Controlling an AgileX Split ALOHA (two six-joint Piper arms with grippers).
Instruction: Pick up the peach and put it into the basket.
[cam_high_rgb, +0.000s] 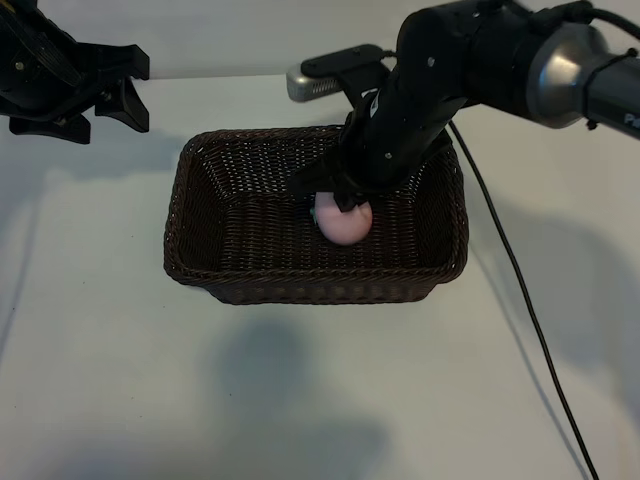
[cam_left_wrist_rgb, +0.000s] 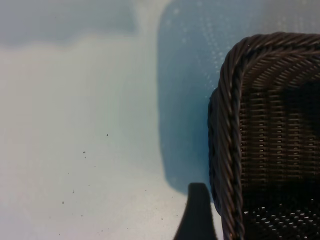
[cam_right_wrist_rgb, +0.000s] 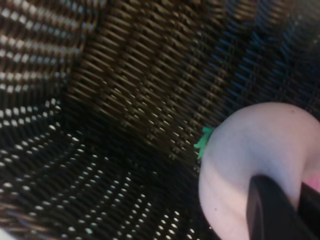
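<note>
Exterior view shows the peach (cam_high_rgb: 343, 224) inside the basket (cam_high_rgb: 210, 262), in the right half of it, a little nearer to the far wall than to the front wall. It is pink and round, and the right gripper (cam_high_rgb: 340, 203) is closed on its upper part from above. Whether the fruit already touches the woven floor or hangs just over it cannot be told.

From the right wrist view, the peach (cam_right_wrist_rgb: 250, 160) has a small green stem tuft at its side, and one dark finger (cam_right_wrist_rgb: 272, 212) presses on its skin; behind it are the basket's (cam_right_wrist_rgb: 125, 75) dark wicker wall and floor.

The basket stands in the middle of the white table (cam_high_rgb: 110, 380), closer to the far edge. A black cable (cam_high_rgb: 520, 280) runs from the right arm over the table toward the front right corner.

The left gripper (cam_high_rgb: 108, 98) is at the far left corner of the table, apart from the basket, with its claw wide open and holding nothing. Its wrist view shows one corner of the basket (cam_left_wrist_rgb: 235, 125) with the braided rim.
</note>
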